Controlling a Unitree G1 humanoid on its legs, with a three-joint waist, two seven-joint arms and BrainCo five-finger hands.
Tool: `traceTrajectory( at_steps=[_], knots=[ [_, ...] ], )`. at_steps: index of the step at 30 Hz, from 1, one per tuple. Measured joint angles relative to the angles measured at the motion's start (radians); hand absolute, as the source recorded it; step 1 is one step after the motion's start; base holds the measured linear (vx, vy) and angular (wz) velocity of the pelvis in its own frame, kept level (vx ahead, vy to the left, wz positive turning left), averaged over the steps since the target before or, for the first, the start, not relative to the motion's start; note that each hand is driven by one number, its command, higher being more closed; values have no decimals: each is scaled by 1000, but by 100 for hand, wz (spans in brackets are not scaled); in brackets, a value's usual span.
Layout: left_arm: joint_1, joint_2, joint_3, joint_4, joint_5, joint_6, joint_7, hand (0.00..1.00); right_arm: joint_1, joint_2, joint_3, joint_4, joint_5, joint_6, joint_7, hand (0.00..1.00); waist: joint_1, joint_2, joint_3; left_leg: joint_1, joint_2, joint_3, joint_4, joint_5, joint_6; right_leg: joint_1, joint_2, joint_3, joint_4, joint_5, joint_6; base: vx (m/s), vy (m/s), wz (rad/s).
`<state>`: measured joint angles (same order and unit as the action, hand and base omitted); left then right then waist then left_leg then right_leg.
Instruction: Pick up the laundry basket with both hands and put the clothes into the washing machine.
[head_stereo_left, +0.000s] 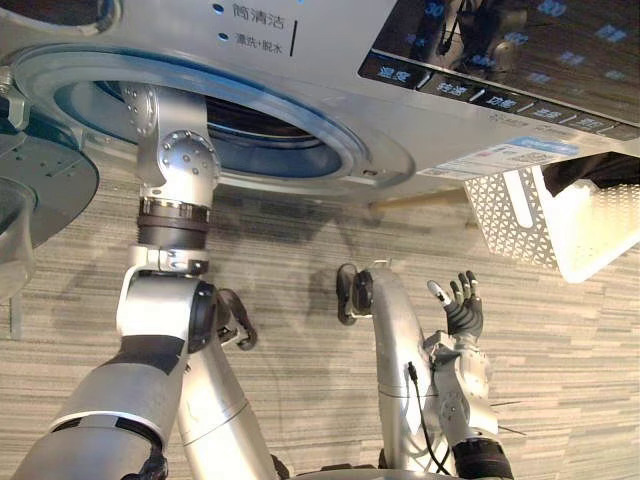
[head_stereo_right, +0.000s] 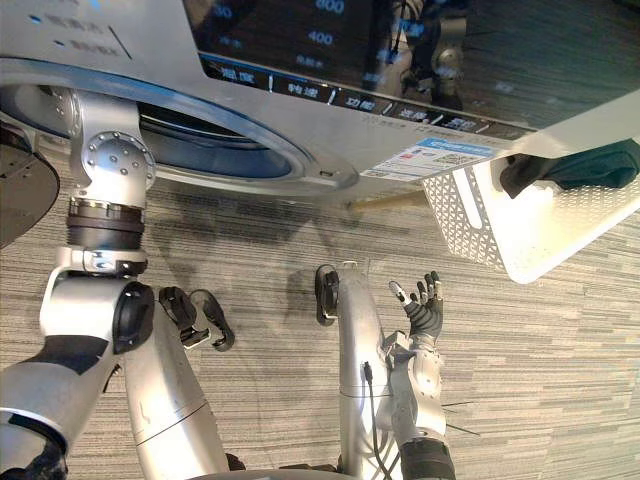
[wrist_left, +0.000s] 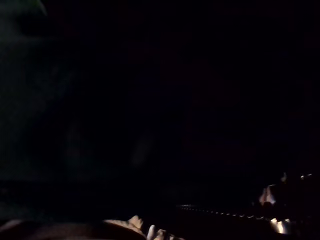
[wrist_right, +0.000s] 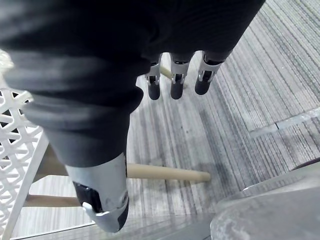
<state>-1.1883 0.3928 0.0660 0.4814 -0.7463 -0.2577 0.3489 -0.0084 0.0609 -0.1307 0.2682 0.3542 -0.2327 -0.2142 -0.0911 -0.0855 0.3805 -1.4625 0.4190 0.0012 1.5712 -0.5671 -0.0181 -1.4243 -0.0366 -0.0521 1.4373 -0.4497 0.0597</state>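
Note:
The washing machine's round drum opening stands just ahead of me. My left arm reaches up into it, and the hand is hidden in the dark drum. A white lattice laundry basket sits to the right of the machine with dark clothes lying in it. My right hand is open and held up over the carpet, left of and below the basket, touching nothing. In the right wrist view its straight fingers point over the floor beside the basket's wall.
The machine's open door hangs at the far left. Its dark control panel runs along the top right. Pale wooden legs of a stand lie under the basket. Grey striped carpet covers the floor.

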Motion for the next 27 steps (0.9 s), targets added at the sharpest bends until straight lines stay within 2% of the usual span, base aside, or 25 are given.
traceTrajectory(
  at_steps=[1, 2, 3, 4, 5, 6, 8, 10, 11, 14, 20, 23, 27],
  knots=[
    [-14, 23, -28, 22, 93, 25, -2, 0, 0, -3, -1, 1, 0, -1, 1, 0, 2, 0, 0, -1, -1, 0, -1, 0, 0, 0, 0, -1, 0, 0, 0, 0, 0, 0],
    [-19, 32, -44, 31, 130, 37, -8, 0, 0, -3, -3, 2, 0, -1, 1, 0, 4, 0, 0, -1, -1, 0, -1, 0, 0, 0, 0, -2, 0, 0, 0, 0, 0, 0],
    [-33, 45, -78, 49, 233, 66, -15, 0, 0, -4, -11, 4, 0, -2, 2, 0, 11, 0, 0, -1, -2, 0, -2, 0, 0, 0, -1, -2, 0, 0, 0, 5, -31, 3],
    [-49, 49, -114, 67, 381, 106, -22, 0, 0, -5, -19, 7, 0, -3, 2, 0, 19, 0, 0, -1, -2, 0, -3, 0, 0, 1, -2, -3, 0, 0, 0, 2, -32, 3],
    [-55, 52, -139, 74, 429, 122, -24, 0, 0, -8, -19, 10, 0, -4, 2, 0, 21, 0, 0, -1, -3, -1, -3, 1, 0, 2, -2, -4, 0, 0, 0, -2, -33, 3],
    [-64, 54, -178, 88, 610, 158, -31, 0, 0, -13, -19, 14, 0, -5, 8, 0, 24, 0, 0, -1, -4, -3, -4, 1, 0, 4, -3, -5, 0, 0, 0, -6, -32, 3],
    [-88, 58, -259, 131, 873, 215, -66, 0, 0, -25, -20, 20, 4, -6, 27, 0, 26, 0, 0, -1, -4, -3, -4, 2, 0, 5, -4, -6, 0, 0, 0, -10, -36, 3],
    [-100, 54, -308, 155, 1029, 247, -92, 0, 0, -29, -20, 20, 11, -7, 44, 0, 25, 0, 0, -1, -4, -3, -4, 2, 0, 6, -5, -5, 0, 0, 0, -5, -16, 0],
    [-102, 51, -351, 162, 1157, 275, -116, 0, 0, -30, -20, 20, 16, -10, 52, 0, 24, 0, 0, -1, -4, -3, -6, 2, 0, 6, -6, -6, -1, 0, 0, -10, -33, 0],
    [-106, 49, -419, 168, 1309, 295, -162, 0, 0, -31, -14, 19, 33, -17, 77, 0, 23, 0, 0, -1, -8, -1, -22, 13, -2, 6, -15, -10, -11, 0, 0, -2, -44, 6],
    [-115, 56, -424, 169, 1342, 296, -169, 0, 0, -42, -7, 18, 33, -26, 87, 0, 24, 0, 0, -1, -14, -15, -30, 19, -11, 16, -20, -25, -12, 0, -1, 1, -52, 5],
    [-98, 60, -392, 132, 1334, 304, -162, 0, 0, -44, -7, 9, 32, -27, 86, 0, 26, 0, 0, 0, -18, -18, -34, 21, -9, 21, -24, -29, -17, 0, -1, -12, -39, 4],
    [102, 52, -245, -115, 1224, 304, -105, 0, 5, -34, -7, -22, 19, -26, 83, 0, 29, 0, 0, 26, -24, -12, -42, 21, -9, 44, -37, -32, -16, -4, -5, 1, -42, 9]
  ],
)
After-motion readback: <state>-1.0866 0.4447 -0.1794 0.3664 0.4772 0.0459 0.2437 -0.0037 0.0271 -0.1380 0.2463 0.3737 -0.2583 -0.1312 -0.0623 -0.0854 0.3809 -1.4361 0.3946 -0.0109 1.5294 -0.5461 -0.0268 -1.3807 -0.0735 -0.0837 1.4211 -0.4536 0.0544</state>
